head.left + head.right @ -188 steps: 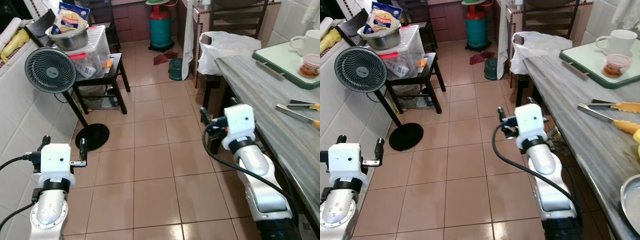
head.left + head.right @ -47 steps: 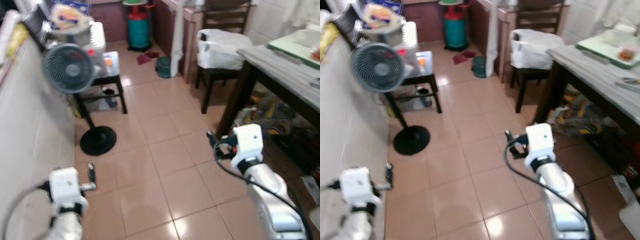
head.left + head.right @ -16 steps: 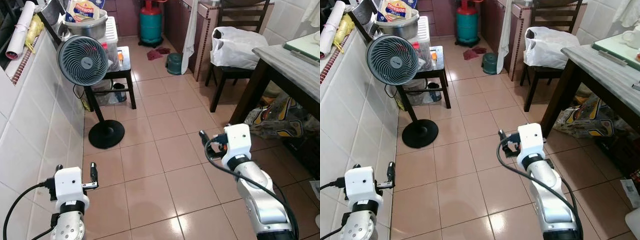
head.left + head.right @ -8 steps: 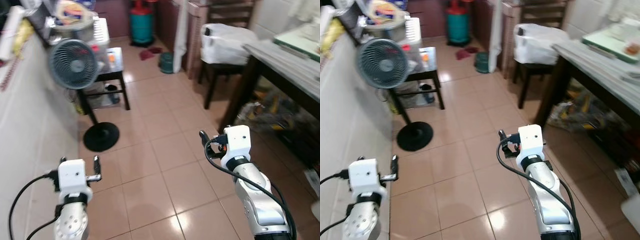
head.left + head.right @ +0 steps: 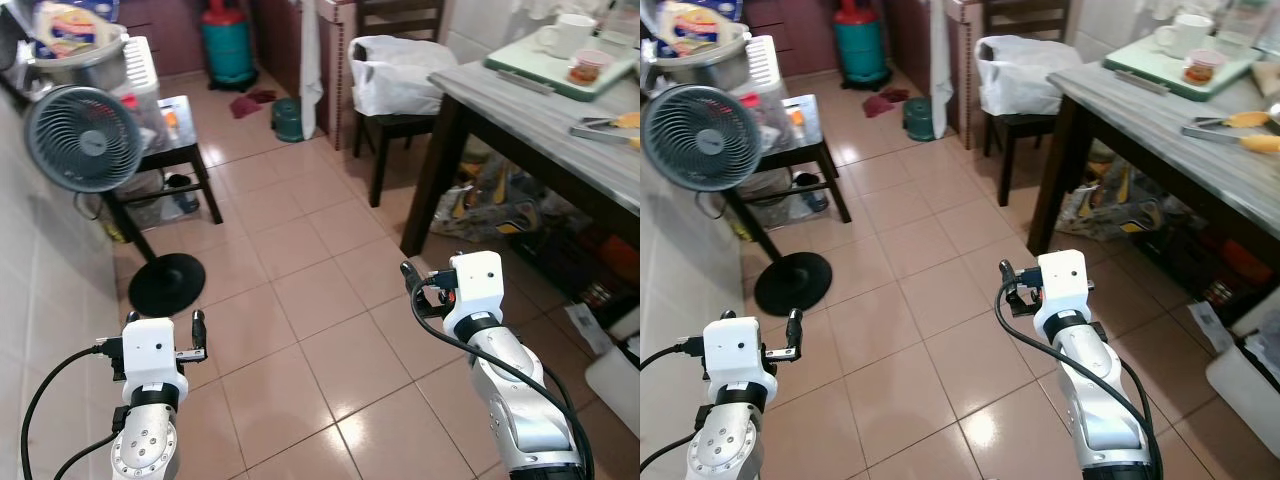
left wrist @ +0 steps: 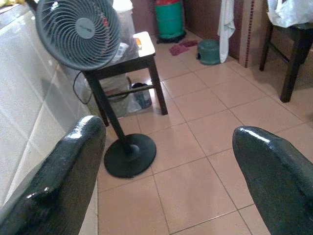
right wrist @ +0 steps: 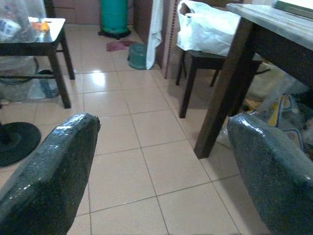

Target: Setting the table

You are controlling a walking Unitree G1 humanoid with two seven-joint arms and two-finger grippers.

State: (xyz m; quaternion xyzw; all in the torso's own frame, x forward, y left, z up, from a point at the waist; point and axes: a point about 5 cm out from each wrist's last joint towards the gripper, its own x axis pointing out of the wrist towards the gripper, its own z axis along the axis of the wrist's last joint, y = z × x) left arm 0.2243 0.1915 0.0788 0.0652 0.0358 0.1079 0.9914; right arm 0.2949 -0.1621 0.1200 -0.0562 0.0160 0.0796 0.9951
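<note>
The dining table [image 5: 520, 100] with a grey wood-grain top stands at the right. On it lies a green tray [image 5: 530, 70] carrying a white mug [image 5: 563, 33] and a small red-lidded tub [image 5: 585, 68]. Yellow-handled tongs [image 5: 605, 125] rest nearer on the tabletop. My left gripper [image 5: 163, 322] hangs low at the left over the floor tiles, open and empty, as the left wrist view [image 6: 168, 147] confirms. My right gripper [image 5: 430, 272] is held over the floor short of the table leg, open and empty, as the right wrist view [image 7: 161, 142] also shows.
A dark chair with a white plastic bag [image 5: 395, 70] stands at the table's far end. Bags and clutter [image 5: 490, 200] lie under the table. A standing fan [image 5: 72, 140], a black side table [image 5: 175, 120] and a green gas cylinder [image 5: 225, 45] line the left and back. A white bin [image 5: 615, 370] sits lower right.
The view has swung toward the table, so the tabletop with tray, mug and tongs shows more fully. Both arms have moved across and a little lower, grippers still open.
</note>
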